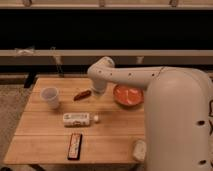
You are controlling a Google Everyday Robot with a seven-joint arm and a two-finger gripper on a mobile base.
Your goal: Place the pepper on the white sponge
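The pincer points down over the rear of the worktop, between the pepper and the orange plate. Whether it is open or closed cannot be determined. The pepper lies just beside it. The white sponge sits at the front edge, well apart.

The bulky white arm reaches from the right foreground across to a rounded bend, where the wrist turns down. The end effector hangs low over the far side of the counter.
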